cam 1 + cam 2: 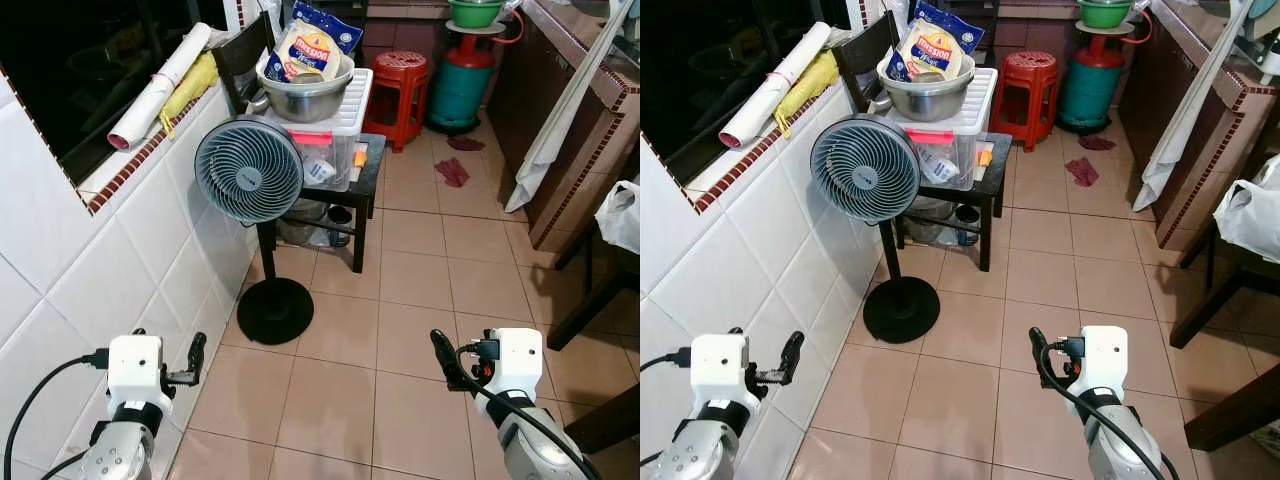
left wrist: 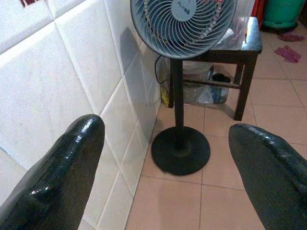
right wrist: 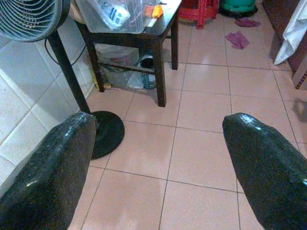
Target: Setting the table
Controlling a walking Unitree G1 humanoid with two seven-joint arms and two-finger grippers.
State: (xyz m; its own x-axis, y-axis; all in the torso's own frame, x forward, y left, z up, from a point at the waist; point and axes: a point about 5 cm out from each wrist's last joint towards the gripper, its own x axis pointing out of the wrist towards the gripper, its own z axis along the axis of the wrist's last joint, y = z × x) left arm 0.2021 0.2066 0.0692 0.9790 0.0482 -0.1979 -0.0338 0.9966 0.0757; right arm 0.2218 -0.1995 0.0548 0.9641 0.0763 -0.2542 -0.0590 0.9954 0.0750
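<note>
A: Entry — progress on setting the table?

B: By my judgement, nothing done yet. The robot stands on a pink tiled floor [image 1: 420, 300] beside a white tiled wall [image 1: 120, 270]. Left hand [image 1: 196, 358] and right hand [image 1: 440, 355] are both held low and forward, fingers spread wide, carrying nothing.

A: Any tableware in sight?

B: The nearest candidate is a round stainless-steel mixing bowl [image 1: 305, 92], which sits on a clear plastic lidded storage box [image 1: 335, 140] on a dark wooden chair. A yellow-and-blue snack bag [image 1: 305, 50] rests in the bowl. No plates or cutlery can be made out.

A: Orientation of the bowl?

B: Upright, mouth up. Being round, it has no long axis to speak of. The bag in it leans back towards the wall, long side running up.

A: Distance from the hands?

B: Well apart. A grey pedestal fan [image 1: 247, 170] on a black round base [image 1: 275, 310] stands between the left hand and the chair.

A: The dining table?

B: Dark wooden furniture legs [image 1: 590, 300] show at right; whether that is the tabletop to be set, I cannot tell. Remaining: everything — fetch, carry, lay out.
</note>
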